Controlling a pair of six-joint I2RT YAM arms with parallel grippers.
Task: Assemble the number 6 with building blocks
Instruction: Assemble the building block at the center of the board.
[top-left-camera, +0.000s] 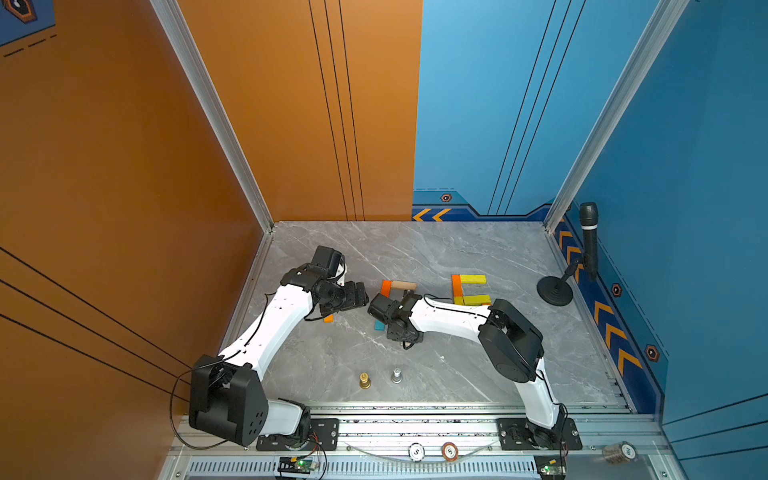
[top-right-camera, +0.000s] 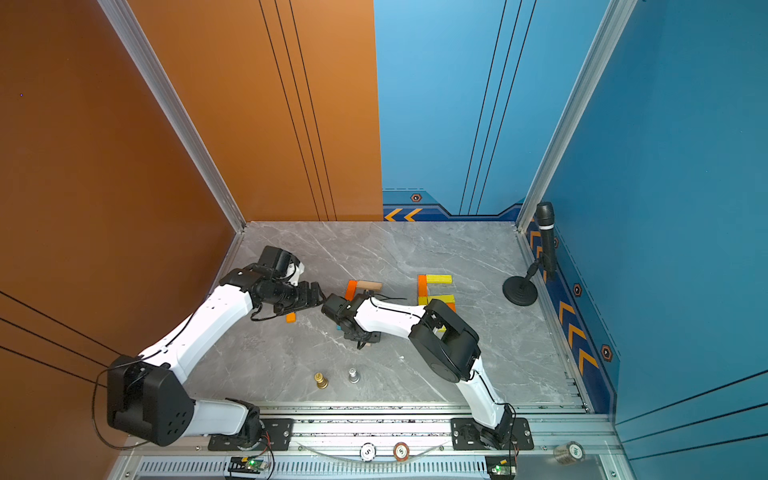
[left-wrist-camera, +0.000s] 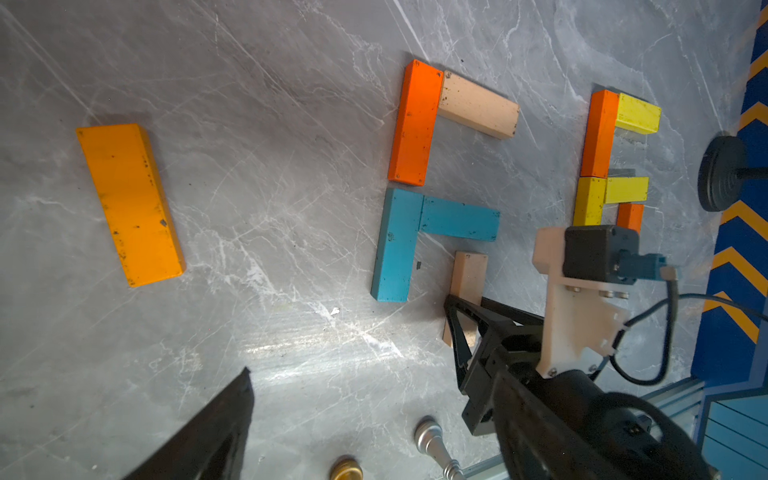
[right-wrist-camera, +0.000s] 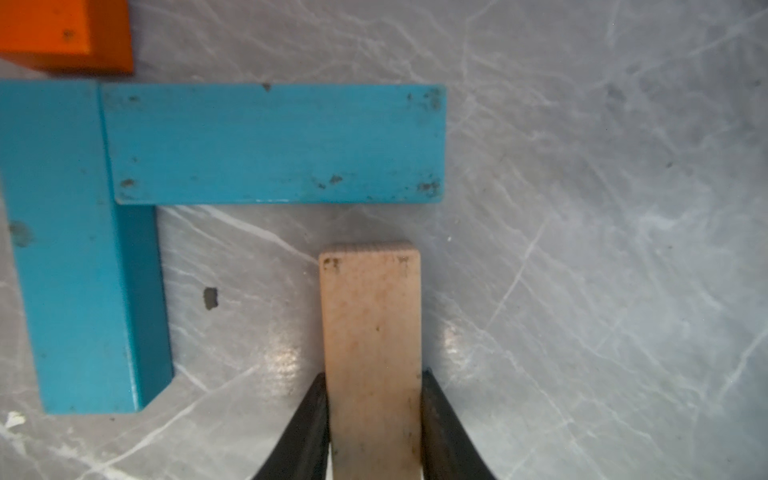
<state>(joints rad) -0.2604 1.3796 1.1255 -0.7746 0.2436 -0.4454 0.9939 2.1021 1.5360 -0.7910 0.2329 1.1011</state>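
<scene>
My right gripper is shut on a tan plank, gripping its long sides. The plank's free end stops a small gap short of a flat teal plank. That teal plank joins a second teal plank in an L. Above these lie an orange plank and another tan plank. A loose orange-yellow plank lies apart, under my left arm in a top view. My left gripper hovers open and holds nothing; both fingers show in its wrist view.
A separate figure of orange and yellow planks lies to the right, partly behind the right arm. A gold pawn and a silver pawn stand near the front. A microphone stand sits by the right wall. Chips rest on the front rail.
</scene>
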